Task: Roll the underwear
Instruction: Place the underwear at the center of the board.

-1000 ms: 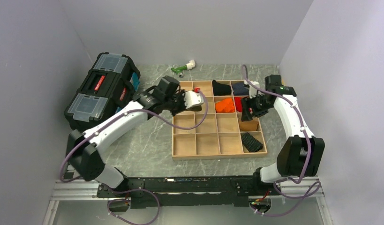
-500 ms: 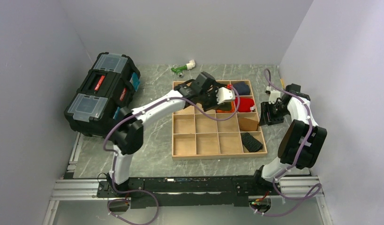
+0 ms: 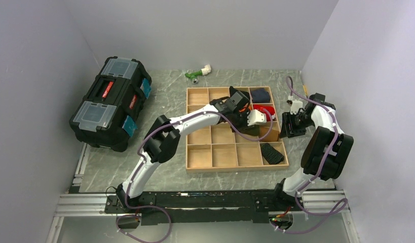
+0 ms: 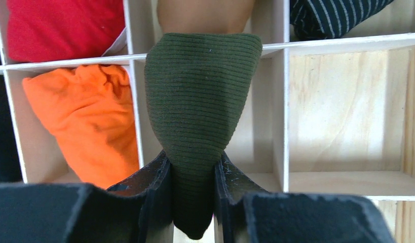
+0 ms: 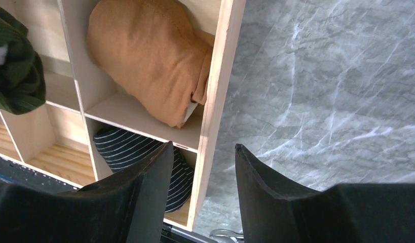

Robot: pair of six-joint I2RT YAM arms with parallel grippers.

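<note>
The underwear point(image 4: 202, 96) is a dark olive-green ribbed cloth bunched into a wedge. My left gripper point(image 4: 193, 167) is shut on its narrow end and holds it over the wooden tray point(image 4: 281, 101), above a divider in front of the brown roll point(image 4: 205, 15). In the top view the left gripper point(image 3: 253, 124) is over the tray's point(image 3: 225, 164) right-middle cells. The green cloth also shows at the left edge of the right wrist view point(image 5: 15, 71). My right gripper point(image 5: 202, 152) is open and empty, astride the tray's right wall point(image 5: 220, 86); in the top view it point(image 3: 291, 126) is just right of the tray.
Tray cells hold an orange cloth point(image 4: 83, 121), a red cloth point(image 4: 63, 28), a navy cloth point(image 3: 260, 94), a brown roll point(image 5: 149, 55) and a black ribbed roll point(image 3: 272, 153). A black toolbox point(image 3: 111, 101) stands at the left. A green-and-white object point(image 3: 197, 73) lies at the back.
My left arm has swung right across the tray, carrying the underwear from the left edge to the right-middle cells. My right gripper moved out of the tray to its right side.
</note>
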